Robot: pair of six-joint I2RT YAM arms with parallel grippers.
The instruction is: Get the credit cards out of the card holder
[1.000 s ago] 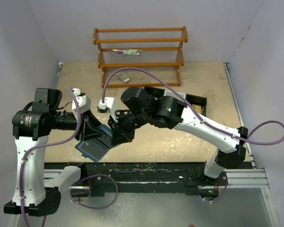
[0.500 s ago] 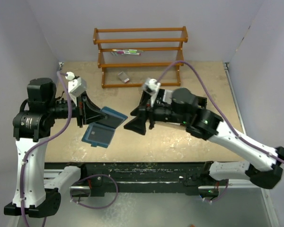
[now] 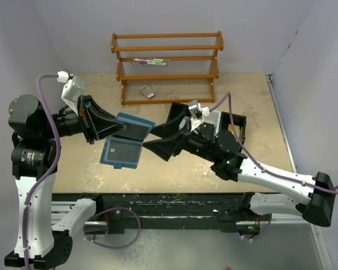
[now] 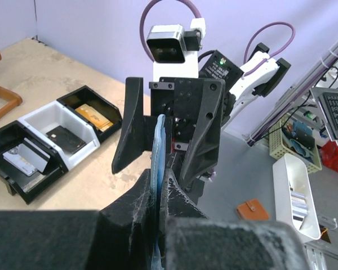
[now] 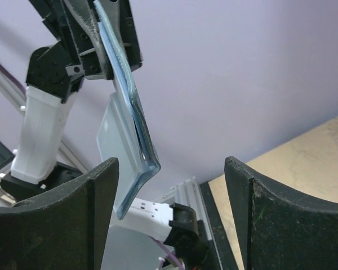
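Left gripper (image 3: 119, 129) has its jaws closed tight on one flap of the card holder (image 3: 123, 153), holding it up off the worktop (image 3: 174, 169), left of centre. The other flap hangs open below, w/ a darker rectangle on its inner face that may be a card in its pocket; can't tell for sure. Right gripper (image 3: 158, 140) sits just right of the holder, jaws wide open & holding nothing, tips aimed at it. In the left wrist view those jaws stand either side of the holder's thin edge, apparently not touching. Step in hand, as I read it: right arm goes in to grip the holder itself, so the left can let go & take a new hold. To do it well, the left grip should be firm & steady, since the holder looks soft & will prob. flex or swing if pushed. Bring the right jaws onto the edge of the holder itself. Close gently, then hold it still while the left jaws let go, no twist. Drop spot is prob. the tray (image 4: 36, 191) on the right, where what looks like one of the credit cards (image 4: 62, 136) lies in the white middle compartment & an orange-brown item (image 4: 94, 115) in the next one. Main risks: the holder slips & falls, or the holder gets yanked from the left jaws.
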